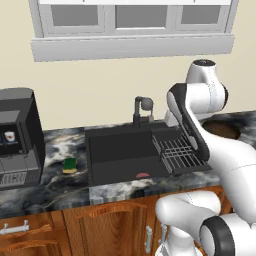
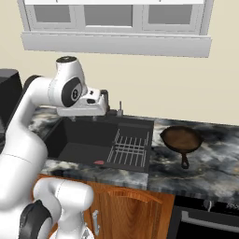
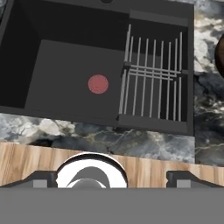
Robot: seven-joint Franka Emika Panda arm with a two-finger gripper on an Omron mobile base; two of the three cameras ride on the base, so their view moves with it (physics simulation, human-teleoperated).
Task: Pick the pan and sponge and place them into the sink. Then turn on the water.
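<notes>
The black sink (image 1: 107, 150) is set into the marble counter, with a red drain (image 3: 98, 84) and a wire rack (image 3: 153, 81) on its right side. The dark-brown pan (image 2: 181, 138) lies on the counter right of the sink, its handle toward the front; a sliver of the pan (image 3: 220, 57) shows in the hand view. The green-and-yellow sponge (image 1: 70, 165) rests on the counter left of the sink. My gripper (image 2: 84, 118) hovers high in front of the sink, pointing down. In the hand view the gripper (image 3: 113, 178) is open and holds nothing. No water is in view at the faucet (image 1: 143, 107).
A black coffee machine (image 1: 17, 137) stands at the counter's far left. Wooden cabinet doors (image 1: 110, 225) run below the counter edge. A window sill (image 2: 116, 44) juts from the wall above the sink.
</notes>
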